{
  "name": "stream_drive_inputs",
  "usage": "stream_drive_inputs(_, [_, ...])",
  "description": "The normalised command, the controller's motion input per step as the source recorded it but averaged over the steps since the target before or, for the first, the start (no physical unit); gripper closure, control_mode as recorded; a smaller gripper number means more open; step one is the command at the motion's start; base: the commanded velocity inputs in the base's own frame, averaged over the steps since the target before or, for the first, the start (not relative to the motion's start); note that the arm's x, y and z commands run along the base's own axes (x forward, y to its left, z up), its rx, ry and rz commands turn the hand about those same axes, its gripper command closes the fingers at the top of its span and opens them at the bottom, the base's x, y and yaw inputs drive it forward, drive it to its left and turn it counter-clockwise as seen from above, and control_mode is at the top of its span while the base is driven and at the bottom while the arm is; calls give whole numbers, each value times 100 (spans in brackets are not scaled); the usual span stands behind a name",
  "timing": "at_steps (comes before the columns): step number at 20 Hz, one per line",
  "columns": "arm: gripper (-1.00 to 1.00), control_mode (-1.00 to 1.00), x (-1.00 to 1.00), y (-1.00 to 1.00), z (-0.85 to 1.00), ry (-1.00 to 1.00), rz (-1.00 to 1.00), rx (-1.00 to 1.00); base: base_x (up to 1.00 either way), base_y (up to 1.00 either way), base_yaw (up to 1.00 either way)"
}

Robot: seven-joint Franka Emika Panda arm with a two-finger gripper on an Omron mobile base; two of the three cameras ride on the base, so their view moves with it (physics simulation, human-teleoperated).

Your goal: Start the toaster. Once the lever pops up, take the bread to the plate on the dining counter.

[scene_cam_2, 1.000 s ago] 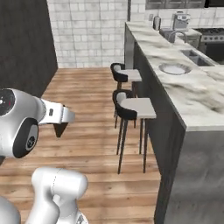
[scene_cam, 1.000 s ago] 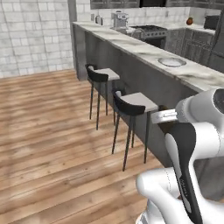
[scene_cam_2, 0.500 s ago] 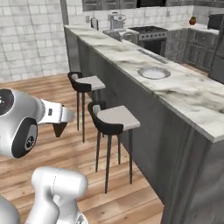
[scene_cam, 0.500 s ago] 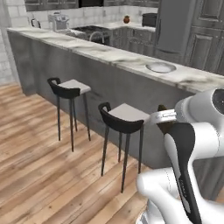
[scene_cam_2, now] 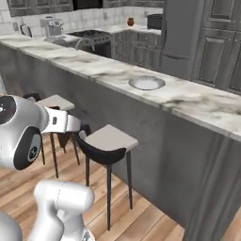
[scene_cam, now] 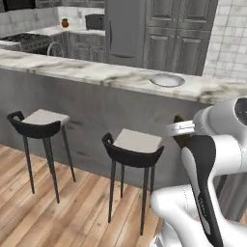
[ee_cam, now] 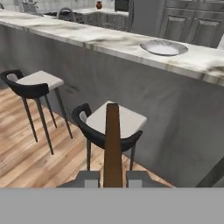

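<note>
Your tool (ee_cam: 113, 174) is clamped on the thin dark brown bread slice (ee_cam: 112, 140), held edge-on in front of the long white marble dining counter (scene_cam: 96, 73).
The round light grey plate (ee_cam: 163, 47) sits on that counter's top, well apart from the bread. Below its plain grey panel front you've got two black-framed stools with pale seats (scene_cam: 134, 147) on the wood plank floor (scene_cam: 43, 217). Grey cabinets (scene_cam_2: 214, 42) and a stove (scene_cam_2: 92, 35) line the back wall.
</note>
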Motion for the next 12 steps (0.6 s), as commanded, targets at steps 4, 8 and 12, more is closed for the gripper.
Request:
stream_drive_inputs(4, [100,100,0,0,0,0,0,0,8,90,-63])
stream_drive_inputs(8, [100,100,0,0,0,0,0,0,3,75,-63])
stream_drive_inputs(12, [100,100,0,0,0,0,0,0,19,64,-64])
